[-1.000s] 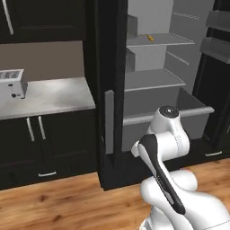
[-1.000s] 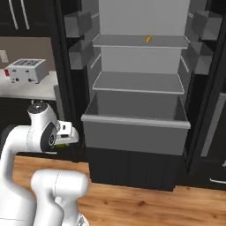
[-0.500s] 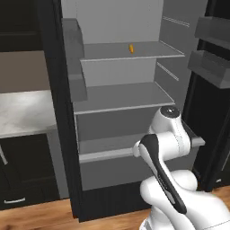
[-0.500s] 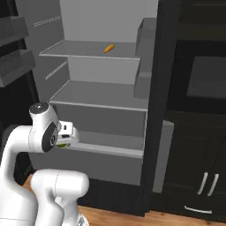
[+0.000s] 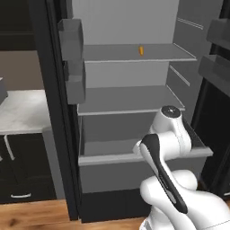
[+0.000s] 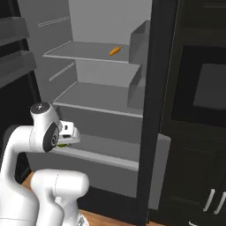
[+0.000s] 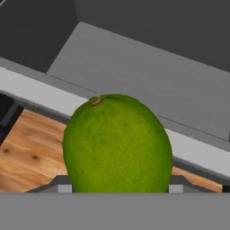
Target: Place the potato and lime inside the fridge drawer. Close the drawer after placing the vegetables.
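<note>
Just short of the open fridge drawer [image 5: 134, 157], the pincer [image 6: 66, 137] is clamped around the lime [image 7: 117, 143], which fills the centre of the hand view with the drawer's pale front rim crossing behind it from 9 to 4 o'clock and wooden floor below. Judging from this, the lime is picked up but not yet over the drawer's bare grey floor, so it remains to be carried in and let go. No potato can be made out in the drawer's visible part, so that piece seems outstanding, as does closing the drawer, which stands pulled out.
</note>
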